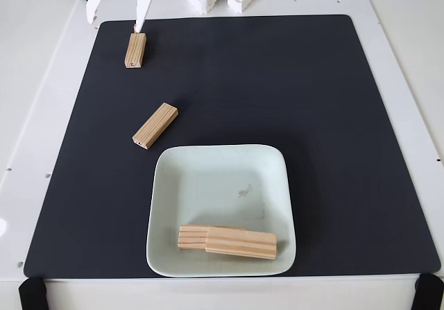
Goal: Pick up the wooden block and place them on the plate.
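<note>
White gripper (pixel 114 20) hangs jaws apart at eleven o'clock, one fingertip near the far wooden block (pixel 135 50), which could skid off-line before reaching the plate (pixel 163 185) at six.

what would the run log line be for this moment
end effector: open, at far block | plate: two blocks | mat: two blocks left, second beside plate

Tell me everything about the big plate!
The plate is a pale mint-white square with rounded corners and a raised rim. It looks glossy, like ceramic, with a small grey smudge near its middle. It lies flat on the black mat, near the front edge. Two wooden blocks rest inside it, overlapping.
</note>
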